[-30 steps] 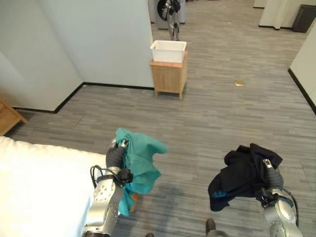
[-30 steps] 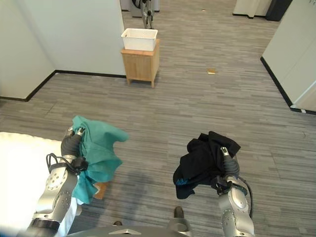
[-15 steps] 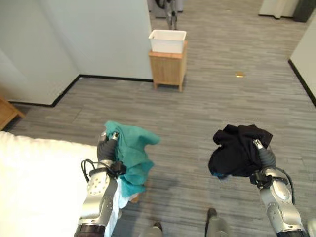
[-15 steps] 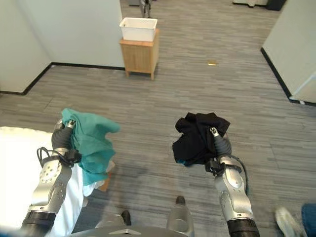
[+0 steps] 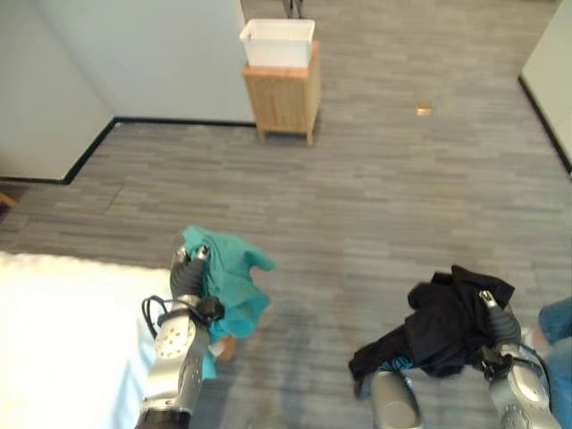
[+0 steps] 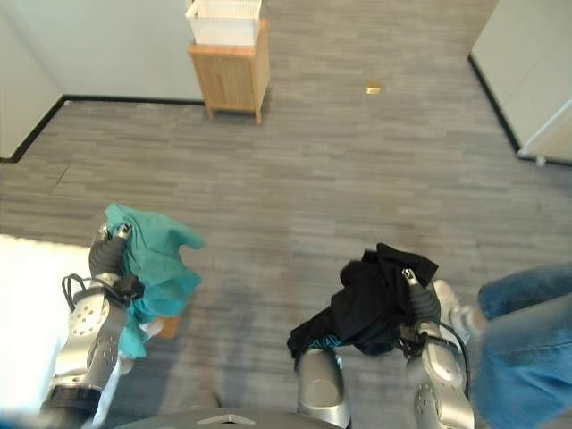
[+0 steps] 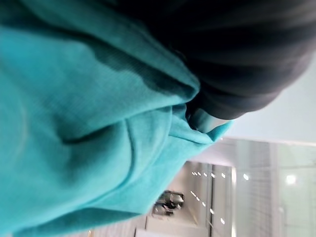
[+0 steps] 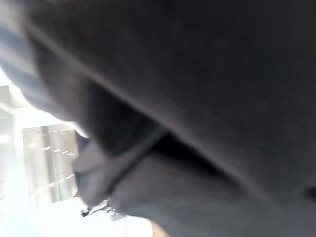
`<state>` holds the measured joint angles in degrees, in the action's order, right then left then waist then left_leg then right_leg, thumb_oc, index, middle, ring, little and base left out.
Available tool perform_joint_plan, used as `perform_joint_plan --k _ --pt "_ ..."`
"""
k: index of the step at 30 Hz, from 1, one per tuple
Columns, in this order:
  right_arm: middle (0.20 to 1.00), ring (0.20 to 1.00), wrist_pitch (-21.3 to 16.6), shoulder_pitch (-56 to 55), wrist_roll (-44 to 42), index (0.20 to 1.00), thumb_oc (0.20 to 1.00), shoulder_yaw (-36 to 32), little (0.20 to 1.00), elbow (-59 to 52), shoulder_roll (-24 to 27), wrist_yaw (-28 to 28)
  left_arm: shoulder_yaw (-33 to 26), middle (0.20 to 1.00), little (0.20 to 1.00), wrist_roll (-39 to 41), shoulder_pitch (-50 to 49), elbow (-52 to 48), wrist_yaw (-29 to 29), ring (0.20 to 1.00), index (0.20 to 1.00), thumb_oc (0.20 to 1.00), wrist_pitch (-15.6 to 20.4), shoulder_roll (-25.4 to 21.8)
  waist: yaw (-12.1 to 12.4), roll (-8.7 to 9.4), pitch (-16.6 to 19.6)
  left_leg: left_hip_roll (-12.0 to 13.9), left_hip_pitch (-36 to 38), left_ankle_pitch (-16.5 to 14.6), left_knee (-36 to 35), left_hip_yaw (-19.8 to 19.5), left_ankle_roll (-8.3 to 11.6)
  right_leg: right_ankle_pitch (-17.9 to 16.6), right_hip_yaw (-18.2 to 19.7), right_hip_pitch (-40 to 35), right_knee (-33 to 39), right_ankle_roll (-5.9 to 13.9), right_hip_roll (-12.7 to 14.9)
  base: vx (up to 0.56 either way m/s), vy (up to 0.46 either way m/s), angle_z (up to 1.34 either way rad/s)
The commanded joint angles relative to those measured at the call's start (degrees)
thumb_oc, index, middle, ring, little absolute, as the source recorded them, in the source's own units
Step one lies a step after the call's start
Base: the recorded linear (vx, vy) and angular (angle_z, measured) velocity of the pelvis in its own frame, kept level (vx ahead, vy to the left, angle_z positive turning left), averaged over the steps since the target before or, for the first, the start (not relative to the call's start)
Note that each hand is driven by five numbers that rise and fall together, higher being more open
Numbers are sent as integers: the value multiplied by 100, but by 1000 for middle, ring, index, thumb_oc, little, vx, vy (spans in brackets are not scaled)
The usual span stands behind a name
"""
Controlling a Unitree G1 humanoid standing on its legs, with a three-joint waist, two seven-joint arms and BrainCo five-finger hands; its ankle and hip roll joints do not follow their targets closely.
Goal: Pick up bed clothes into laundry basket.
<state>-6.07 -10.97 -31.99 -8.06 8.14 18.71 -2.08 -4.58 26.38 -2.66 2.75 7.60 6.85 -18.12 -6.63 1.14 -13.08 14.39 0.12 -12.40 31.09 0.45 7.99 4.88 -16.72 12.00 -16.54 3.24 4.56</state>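
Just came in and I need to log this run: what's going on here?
The robot is carrying clothes, one piece in each hand. Its left hand grips a teal garment beside the white bed, and its right hand grips a black garment that hangs over the grey floor. The white basket sits on a wooden cabinet across the room, so nothing is in it yet. A person's leg stands close on the right.

Open grey floor (image 5: 375, 206) lay ahead of both hands, bare up to the wooden stand (image 5: 283, 96) with the white basket (image 5: 277, 42) on top. The wall (image 5: 134, 54) closed off the space ahead-left of the left hand (image 5: 186, 277). The bed (image 5: 63, 340) sat just outside it. A person's leg (image 6: 518, 349) stood close beside the right hand (image 6: 420, 308).
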Motion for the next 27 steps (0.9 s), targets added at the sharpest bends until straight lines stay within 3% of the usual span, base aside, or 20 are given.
perform_joint_plan --k 1,3,4,5,6,7,8,9,10,13,15,17,19,20,21,22,23,24,26,27 --pt "200 200 -545 328 -451 200 200 77 200 -723 213 57 -90 200 200 266 336 -470 -114 200 200 200 382 -284 152 254 -78 -99 484 2293 1275 140 -235 -516 256 -887 1318 -283 -177 423 -508 -78" --pt "200 200 -561 376 -451 200 200 45 200 -663 271 -29 -28 200 200 246 369 -518 -113 200 200 200 347 -282 284 365 -184 -211 -46 2147 1611 154 -290 -407 340 -1139 1432 -339 -198 360 -279 -50" --pt "200 200 -556 494 -515 200 200 77 200 -657 297 -146 93 200 200 323 466 -474 -108 200 200 200 330 -258 500 390 -333 -346 -854 1785 1369 257 -325 -240 452 -1549 1481 -307 -232 323 -118 -13" --pt "200 200 -555 497 -517 200 200 72 200 -657 295 -145 96 200 200 325 473 -471 -109 200 200 200 331 -261 502 405 -330 -363 -861 1804 1355 266 -336 -252 452 -1540 1487 -304 -213 706 -159 -5" --pt "200 200 -537 484 -530 200 200 95 200 -684 289 -52 166 200 200 340 480 -388 -163 200 200 200 341 -229 658 364 -322 -563 -1180 1734 471 346 -333 -76 575 -1823 1516 -279 -259 378 -39 10" --pt "200 200 -537 484 -530 200 200 95 200 -684 288 -52 167 200 200 340 480 -387 -163 200 200 200 342 -230 661 374 -319 -572 -1173 1745 453 354 -334 -77 578 -1820 1517 -278 -249 764 -66 -26" --pt "200 200 -492 413 -448 200 200 126 200 -694 292 8 221 200 200 299 441 -316 -207 200 200 200 349 -222 814 325 -273 -821 -1532 1775 -406 405 -352 106 737 -2099 1548 -246 -352 397 -27 -45" --pt "200 200 -490 405 -446 200 200 124 200 -695 292 8 227 200 200 298 437 -311 -208 200 200 200 353 -221 830 348 -269 -842 -1487 1771 -450 434 -353 122 753 -2116 1553 -239 -324 884 -9 -48" --pt "200 200 -479 374 -370 200 200 195 200 -605 299 52 274 200 200 244 367 -254 -233 200 200 200 370 -198 1008 156 -154 -1215 -1586 2072 -2015 352 -417 336 1006 -2473 1625 -228 -606 522 13 -37" --pt "200 200 -506 415 -329 200 200 213 200 -586 279 93 208 200 200 179 277 -259 -251 200 200 200 399 -181 1127 144 -47 -1420 -1468 2335 -3107 715 -421 569 1226 -2893 1722 -219 -687 634 -34 -50" --pt "200 200 -437 551 -201 200 200 241 200 -578 274 156 -7 200 200 27 138 -270 -185 200 200 200 429 -209 1273 160 156 -1433 -1572 2491 -3339 1193 -482 821 1509 -3320 1699 -224 -737 903 -27 -48" --pt "200 200 -404 616 -180 200 200 293 200 -599 239 187 -116 200 200 25 50 -325 -179 200 200 200 428 -262 1322 201 277 -1398 -1386 2435 -3237 1354 -598 947 1578 -3372 1571 -171 -706 662 40 -84" --pt "200 200 -432 615 -136 200 200 444 200 -604 95 241 -161 200 200 -58 5 -368 -122 200 200 200 443 -280 1387 476 510 -1522 -1319 2273 -2956 1474 -836 647 1530 -3259 767 151 -416 623 59 -77" --pt "200 200 -432 614 -136 200 200 443 200 -604 95 241 -161 200 200 -58 4 -369 -122 200 200 200 442 -280 1396 470 524 -1509 -1336 2270 -2948 1479 -835 642 1541 -3241 764 150 -423 618 34 -39" --pt "200 200 -444 700 -199 200 200 530 200 -518 33 310 -222 200 200 -189 39 -409 -67 200 200 200 445 -328 1523 673 515 -1613 -1363 1912 -2568 1583 -979 -478 1539 -3127 -291 609 -182 537 79 -18" --pt "200 200 -426 768 -229 200 200 608 200 -596 1 305 -240 200 200 -97 90 -433 34 200 200 200 473 -350 1484 553 330 -1484 -983 1725 -2595 1616 -1059 -1015 1306 -2372 -1491 953 -70 712 123 -33" --pt "200 200 -429 808 -178 200 200 664 200 -582 -25 315 -257 200 200 -85 116 -408 77 200 200 200 459 -381 1420 496 254 -1414 -755 1568 -2569 1647 -1121 -1336 1102 -2087 -2087 999 93 510 136 -31" --pt "200 200 -387 879 -44 200 200 787 200 -547 -11 254 -226 200 200 -113 136 -433 84 200 200 200 466 -445 1397 420 175 -1350 -526 1382 -2539 1647 -1181 -1217 762 -1848 -2375 855 339 549 116 -8" --pt "200 200 -303 874 -3 200 200 847 200 -589 -48 225 -234 200 200 -75 179 -430 126 200 200 200 463 -537 1281 351 99 -1272 -217 1310 -2630 1608 -1182 -1062 590 -1481 -2601 770 458 448 41 27" --pt "200 200 -267 825 -81 200 200 878 200 -610 -102 297 -209 200 200 -6 227 -434 101 200 200 200 457 -560 1126 268 8 -1209 245 1233 -2843 1475 -1126 -645 408 -1031 -2362 614 605 521 -53 22"
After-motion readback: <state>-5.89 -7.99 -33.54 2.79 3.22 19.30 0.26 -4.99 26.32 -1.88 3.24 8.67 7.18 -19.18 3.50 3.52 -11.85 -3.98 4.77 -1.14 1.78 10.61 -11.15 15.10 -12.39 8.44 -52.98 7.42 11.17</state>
